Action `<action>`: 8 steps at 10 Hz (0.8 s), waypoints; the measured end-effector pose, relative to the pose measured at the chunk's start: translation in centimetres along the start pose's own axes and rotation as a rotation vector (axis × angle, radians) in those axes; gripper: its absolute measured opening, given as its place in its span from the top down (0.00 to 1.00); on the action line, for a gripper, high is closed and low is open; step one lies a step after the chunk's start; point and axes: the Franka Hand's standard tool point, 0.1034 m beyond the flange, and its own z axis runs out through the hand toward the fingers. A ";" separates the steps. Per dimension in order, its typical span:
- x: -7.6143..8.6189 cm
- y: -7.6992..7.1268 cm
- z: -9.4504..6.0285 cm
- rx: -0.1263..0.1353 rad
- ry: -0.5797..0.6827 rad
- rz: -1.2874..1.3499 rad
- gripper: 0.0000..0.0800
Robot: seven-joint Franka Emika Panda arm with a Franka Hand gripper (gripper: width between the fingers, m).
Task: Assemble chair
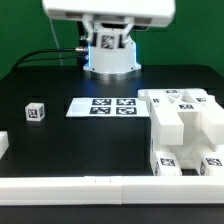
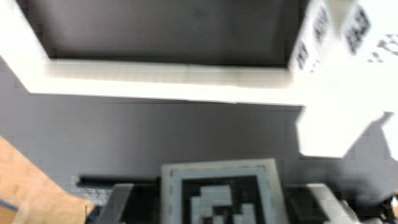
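Observation:
In the wrist view my gripper (image 2: 224,208) is shut on a white chair part (image 2: 221,190) with a black-and-white tag; a dark finger (image 2: 135,203) shows on either side of it. Beyond it lies a wide white band (image 2: 178,82) around a dark area, with tagged white pieces (image 2: 349,30) at one corner. In the exterior view the gripper is at the top centre. There the white blocky chair parts (image 1: 185,128) are grouped at the exterior view's right, with tags on their tops and fronts. A small tagged white cube (image 1: 36,112) stands alone at the exterior view's left.
The marker board (image 1: 105,106) lies flat mid-table. A long white rail (image 1: 70,188) runs along the front edge and a white piece (image 1: 4,145) shows at the left edge. The robot base (image 1: 110,52) stands at the back. A brown surface (image 2: 27,185) shows in the wrist view.

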 end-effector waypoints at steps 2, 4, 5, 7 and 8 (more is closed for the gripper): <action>-1.4 0.0 0.9 -0.003 -0.049 0.013 0.65; -1.4 0.1 0.9 -0.004 -0.049 0.014 0.65; -1.5 -0.1 1.0 -0.002 -0.051 0.027 0.65; -0.2 -4.0 1.7 0.034 -0.037 0.094 0.65; 0.5 -8.0 2.0 0.066 -0.052 0.149 0.65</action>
